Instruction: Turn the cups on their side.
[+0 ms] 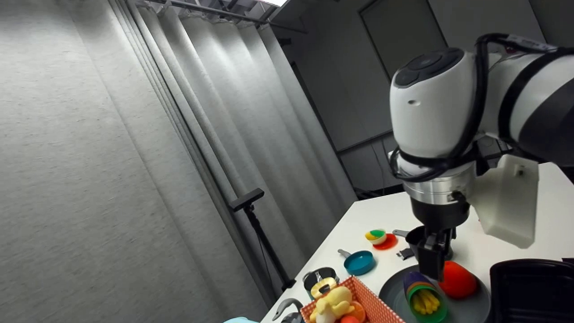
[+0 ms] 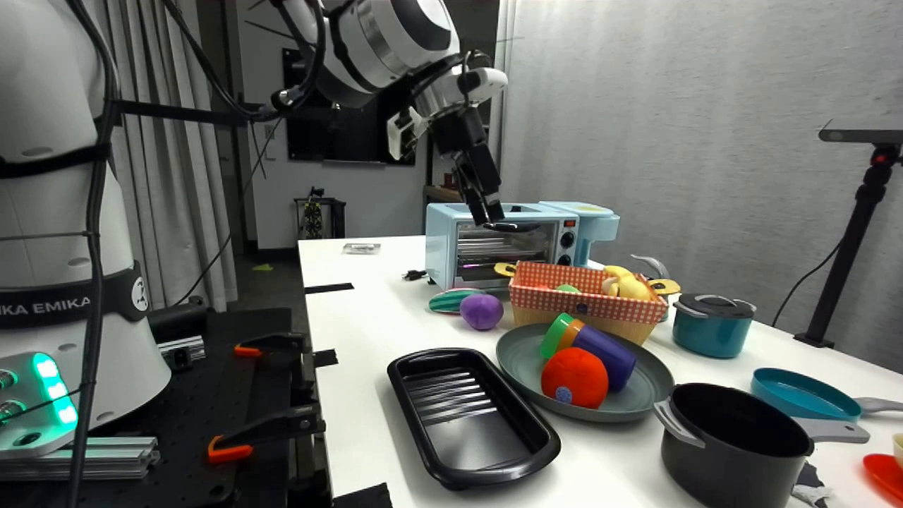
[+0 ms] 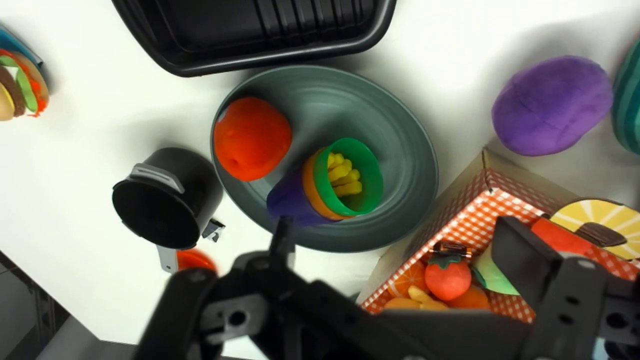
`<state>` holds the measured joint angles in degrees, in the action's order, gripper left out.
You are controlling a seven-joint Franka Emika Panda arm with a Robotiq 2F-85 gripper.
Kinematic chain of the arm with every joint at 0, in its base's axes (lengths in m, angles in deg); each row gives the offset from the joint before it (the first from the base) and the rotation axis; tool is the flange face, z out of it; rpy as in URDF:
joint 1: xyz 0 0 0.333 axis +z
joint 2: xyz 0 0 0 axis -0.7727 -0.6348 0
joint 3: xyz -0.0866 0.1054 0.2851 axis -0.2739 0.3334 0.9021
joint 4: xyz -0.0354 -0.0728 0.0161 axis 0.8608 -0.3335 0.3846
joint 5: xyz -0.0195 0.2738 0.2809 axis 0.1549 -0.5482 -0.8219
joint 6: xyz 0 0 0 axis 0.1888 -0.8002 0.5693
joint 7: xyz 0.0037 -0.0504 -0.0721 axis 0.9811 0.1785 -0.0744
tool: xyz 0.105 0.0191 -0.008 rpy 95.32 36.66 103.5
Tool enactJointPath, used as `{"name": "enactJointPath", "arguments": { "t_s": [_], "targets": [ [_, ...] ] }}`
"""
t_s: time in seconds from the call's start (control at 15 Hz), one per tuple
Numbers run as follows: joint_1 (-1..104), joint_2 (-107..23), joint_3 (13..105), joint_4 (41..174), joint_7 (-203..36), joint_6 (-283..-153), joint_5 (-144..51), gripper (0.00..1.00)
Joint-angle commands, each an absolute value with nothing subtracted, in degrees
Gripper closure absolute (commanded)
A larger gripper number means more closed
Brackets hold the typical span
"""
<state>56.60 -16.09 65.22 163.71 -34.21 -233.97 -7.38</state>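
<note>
Cups (image 3: 315, 192) lie nested sideways on the plate (image 3: 407, 155), yellow sticks (image 3: 345, 175) inside.

Orange cup (image 3: 310, 187) mostly hidden in purple cup (image 3: 292, 202), burger (image 3: 22, 86) cut off at wrist view's left edge, tray (image 3: 250, 35) at top

In my wrist view I've got a black tray (image 3: 215, 25) at the top edge, a toy burger (image 3: 20, 85) upper left, a purple toy (image 3: 552, 105) upper right, a checkered basket (image 3: 492, 202) lower right; in an exterior view, a pale-blue toaster oven (image 2: 518, 250) mid-frame.
</note>
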Motion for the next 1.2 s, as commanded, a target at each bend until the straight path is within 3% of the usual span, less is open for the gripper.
{"name": "enactJointPath", "arguments": {
  "t_s": [0.0, 0.27, 1.13],
  "targets": [
    [56.1, -3.0, 69.6, 173.6, -33.3, -234.4, -9.8, 0.0],
    [61.6, 0.9, 69.4, 173.1, -32.1, -231.0, -12.6, 0.0],
    [60.4, -0.7, 69.9, 172.6, -32.5, -232.4, -11.1, 0.0]
  ]
}}
